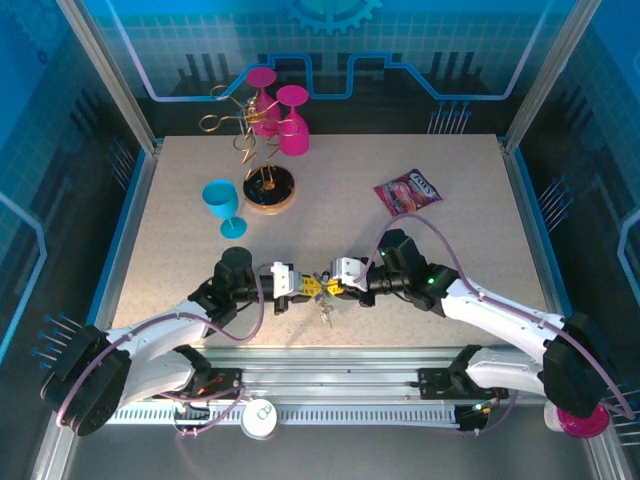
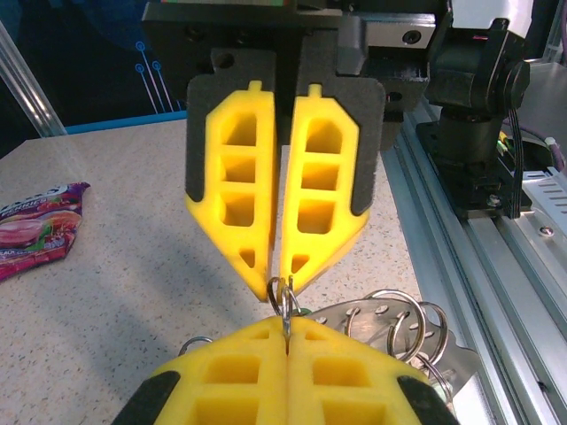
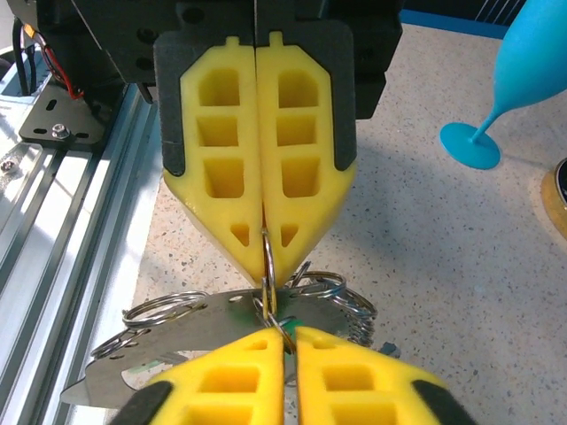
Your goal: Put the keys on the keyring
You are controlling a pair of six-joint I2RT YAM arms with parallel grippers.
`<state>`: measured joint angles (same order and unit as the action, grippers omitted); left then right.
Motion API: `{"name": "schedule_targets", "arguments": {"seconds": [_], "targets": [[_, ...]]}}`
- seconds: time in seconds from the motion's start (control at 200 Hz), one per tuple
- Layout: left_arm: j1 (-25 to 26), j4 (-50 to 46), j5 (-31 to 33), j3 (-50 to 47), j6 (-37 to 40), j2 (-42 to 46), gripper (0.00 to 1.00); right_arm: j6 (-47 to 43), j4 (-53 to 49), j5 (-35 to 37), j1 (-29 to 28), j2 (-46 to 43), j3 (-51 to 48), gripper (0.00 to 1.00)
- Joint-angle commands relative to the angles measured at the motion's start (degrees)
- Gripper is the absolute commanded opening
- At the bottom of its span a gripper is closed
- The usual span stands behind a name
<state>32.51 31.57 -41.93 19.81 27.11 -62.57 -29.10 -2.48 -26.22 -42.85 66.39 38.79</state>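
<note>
1. Left gripper (image 1: 312, 286) and right gripper (image 1: 333, 288) meet tip to tip, lower centre of the top view, near the table's (image 1: 420, 260) front edge.
2. Left gripper: yellow fingers (image 3: 221, 150) pressed together, pinching the keyring (image 3: 267, 266). The thin wire comes straight out of the tips.
3. Right gripper: fingers (image 2: 323, 177) closed down to a hairline gap, tips nipped on the same keyring from the opposite side.
4. Keys (image 3: 190, 332) hang in a bunch just under the pinch point, silver blades plus several small split rings (head colours mostly hidden; cannot tell which key sits on which ring).
5. Blue goblet (image 1: 222, 205) is left of centre and the gold wire stand (image 1: 270, 190) just right of it. The snack packet (image 1: 408, 190) is upper right. All are well apart from the grippers.
</note>
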Motion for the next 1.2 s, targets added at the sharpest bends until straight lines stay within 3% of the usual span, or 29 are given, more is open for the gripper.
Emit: {"name": "schedule_targets", "arguments": {"seconds": [0.0,0.055,0.485,0.67,0.876,1.041,1.166,1.196], "targets": [[-0.21,-0.72,-2.52,1.89,1.36,1.05,0.0,0.01,0.03,-1.26,-0.82,0.25,1.73,0.06],[-0.14,-0.63,-2.53,1.97,1.23,0.95,0.0,0.01,-0.26,-1.29,-0.81,0.29,1.67,0.0],[-0.09,5.98,-2.45,1.73,-3.11,-0.57,0.0,3.38,3.24,-3.69,-0.79,3.6,1.03,0.0],[-0.08,5.99,-2.27,1.6,-3.03,-1.05,0.0,6.25,7.71,-4.92,1.0,-0.56,-2.11,0.21],[-0.08,6.04,-2.18,1.51,-2.94,-1.05,0.0,5.97,7.9,-6.74,1.1,-0.87,-2.4,0.27],[-0.1,6.34,-2.27,1.5,-3.16,-0.91,0.0,6.11,8.54,-6.73,0.98,0.46,-1.63,0.2],[-0.08,6.18,-2.15,1.57,-3.51,-0.96,0.0,6.27,8.35,-6.7,0.93,1.2,-0.88,0.0],[-0.09,5.45,-1.58,1.75,-3.41,-0.89,0.0,6.05,7.48,-6.38,0.85,1.13,-0.46,0.0]]}}
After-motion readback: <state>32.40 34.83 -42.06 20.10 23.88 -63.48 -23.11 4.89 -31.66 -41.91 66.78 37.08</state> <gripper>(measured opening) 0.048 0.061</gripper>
